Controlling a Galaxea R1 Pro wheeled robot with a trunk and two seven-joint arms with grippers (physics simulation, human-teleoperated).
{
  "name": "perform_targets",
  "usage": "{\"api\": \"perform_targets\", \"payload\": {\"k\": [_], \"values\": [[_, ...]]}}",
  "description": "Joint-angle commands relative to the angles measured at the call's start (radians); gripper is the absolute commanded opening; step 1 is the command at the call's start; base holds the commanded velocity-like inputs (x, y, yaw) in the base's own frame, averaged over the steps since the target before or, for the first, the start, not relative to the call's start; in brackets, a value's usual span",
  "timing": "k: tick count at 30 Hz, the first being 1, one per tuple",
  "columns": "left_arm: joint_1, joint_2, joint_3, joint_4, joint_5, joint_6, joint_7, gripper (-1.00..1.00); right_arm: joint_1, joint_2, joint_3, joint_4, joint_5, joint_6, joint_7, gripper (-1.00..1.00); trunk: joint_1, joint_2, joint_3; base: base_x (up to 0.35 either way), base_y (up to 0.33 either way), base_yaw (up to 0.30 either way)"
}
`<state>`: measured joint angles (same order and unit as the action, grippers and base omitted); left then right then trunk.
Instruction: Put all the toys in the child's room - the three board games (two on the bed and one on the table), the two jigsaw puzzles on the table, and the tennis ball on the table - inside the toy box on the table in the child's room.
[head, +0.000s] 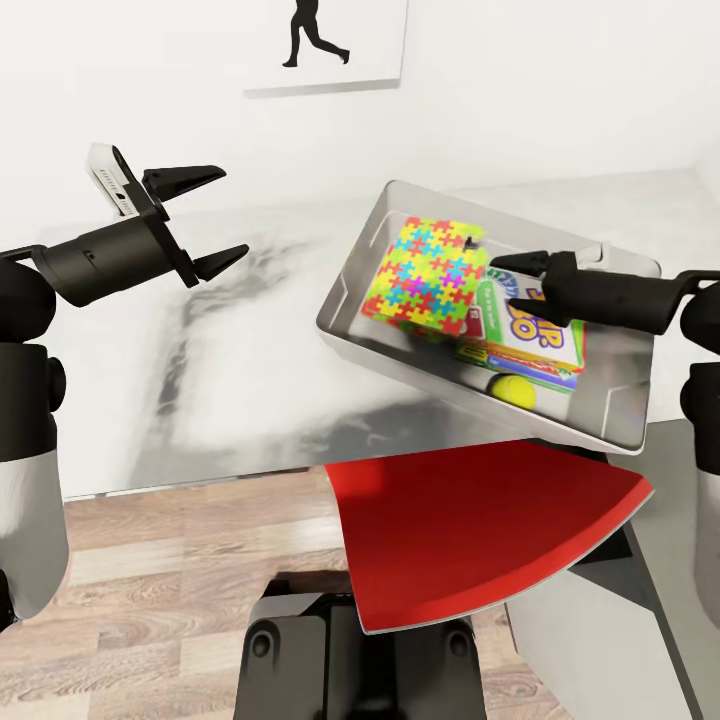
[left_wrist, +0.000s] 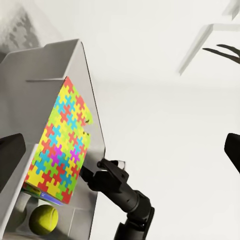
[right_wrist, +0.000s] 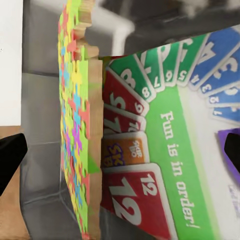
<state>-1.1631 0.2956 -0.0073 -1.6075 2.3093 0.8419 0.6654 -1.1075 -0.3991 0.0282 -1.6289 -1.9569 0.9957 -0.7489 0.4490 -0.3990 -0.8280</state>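
Observation:
The grey toy box (head: 400, 368) sits at the right of the pale mottled table (head: 200, 380) and looks tilted. Inside it lie a colourful jigsaw puzzle (head: 430, 280), a green Skip-Bo board game (head: 540, 335) and a yellow tennis ball (head: 513, 390). My right gripper (head: 503, 275) hovers open just over the box, above the puzzle's edge and the Skip-Bo box (right_wrist: 150, 150), with nothing between its fingers. My left gripper (head: 233, 212) hangs open and empty above the table's left part, well away from the box. The left wrist view shows the toy box (left_wrist: 65, 65), puzzle (left_wrist: 60, 145) and ball (left_wrist: 43, 220).
A red flat panel (head: 470, 530) lies below the table's front edge, in front of my trunk. A lower grey surface (head: 680, 520) stands at the right. Wood-plank floor (head: 150, 600) spreads at the left. A framed picture (head: 325, 45) hangs on the white wall.

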Motion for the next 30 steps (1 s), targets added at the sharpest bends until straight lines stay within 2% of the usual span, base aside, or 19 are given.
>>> {"api": "perform_targets", "payload": {"k": [1, 5, 10, 16, 30], "values": [[-0.001, 0.000, -0.001, 0.000, 0.010, -0.001, 0.010, 1.00, 0.000, -0.002, 0.002, 0.011, 0.009, 0.020, 0.001, 1.00, 0.001, -0.001, -0.001, 0.000, 0.000, 0.000], [-0.001, 0.000, 0.000, 0.000, 0.010, -0.001, 0.010, 1.00, 0.001, -0.010, 0.002, 0.011, 0.009, 0.046, 0.066, 1.00, 0.001, -0.001, -0.001, 0.000, 0.000, 0.000], [-0.001, 0.000, 0.000, 0.000, 0.010, -0.001, 0.010, 1.00, 0.002, -0.019, 0.000, 0.011, 0.009, 0.052, 0.104, 1.00, 0.001, -0.001, -0.001, 0.000, 0.000, 0.000], [-0.001, 0.000, -0.001, 0.000, 0.010, -0.001, 0.010, 1.00, 0.002, -0.035, -0.002, 0.011, 0.009, 0.052, 0.121, 1.00, 0.001, -0.001, -0.001, 0.000, 0.000, 0.000], [-0.001, 0.000, -0.001, 0.000, 0.010, -0.001, 0.010, 1.00, -0.006, -0.051, -0.004, 0.011, 0.009, 0.052, 0.129, 1.00, 0.001, -0.001, -0.001, 0.000, 0.000, 0.000]]}}
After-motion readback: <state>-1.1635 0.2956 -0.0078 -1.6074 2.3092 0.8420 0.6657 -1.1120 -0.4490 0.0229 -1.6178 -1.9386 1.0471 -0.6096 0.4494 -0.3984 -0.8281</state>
